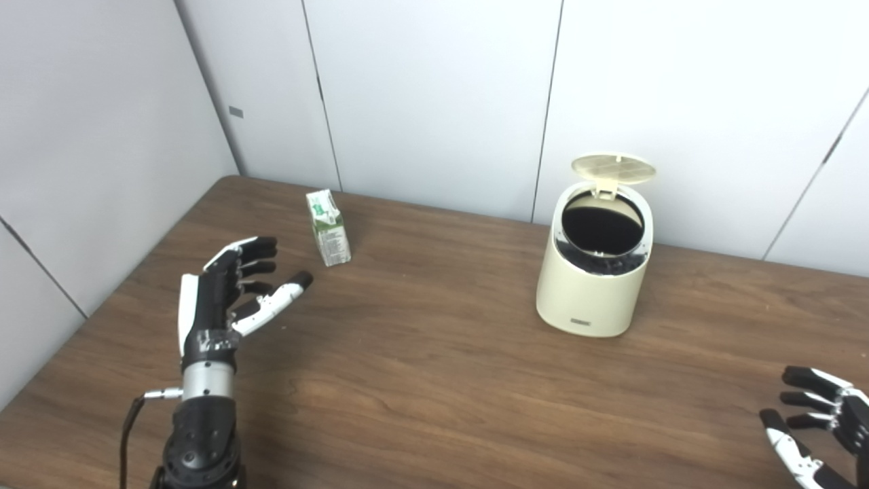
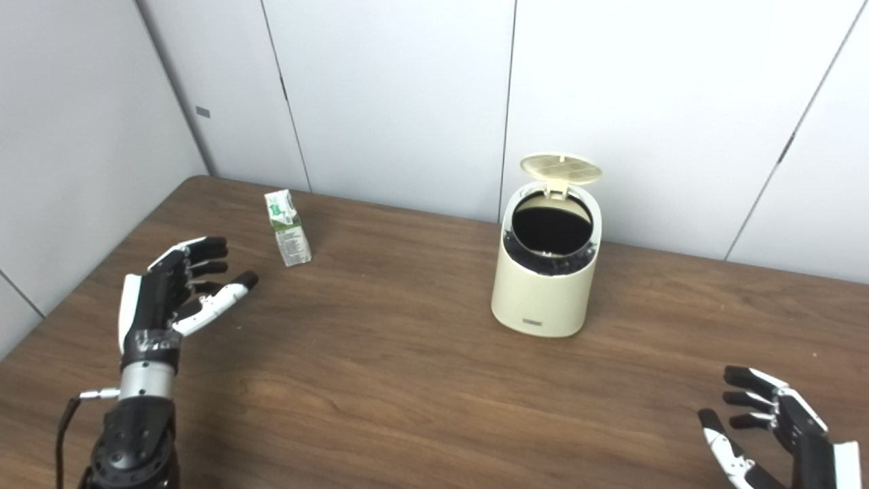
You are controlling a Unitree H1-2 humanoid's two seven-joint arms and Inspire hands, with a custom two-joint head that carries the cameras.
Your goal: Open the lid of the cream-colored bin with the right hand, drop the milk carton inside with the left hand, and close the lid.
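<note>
Standing upright toward the far right of the wooden bench [image 1: 421, 380], the cream-colored bin [image 1: 592, 285] has its round lid [image 1: 614, 168] swung up and back on the rear hinge, ribbed underside facing forward, dark interior exposed with a black liner showing at the rim. Milk carton [image 1: 328, 227], white with green print, stands upright on the bench far left, near the back edge, well apart from the bin. Left hand [image 1: 234, 288] is raised above the bench just in front of and left of the carton, palm turned toward it, fingers spread and slightly curled, thumb pointing toward the carton; it holds nothing and does not touch the carton. Right hand [image 2: 774, 424] sits low at the near right corner, fingers apart and curled loosely, empty, well apart from the bin. Pale grey wall panels [image 1: 434, 95] close off the bench behind and on the left.
</note>
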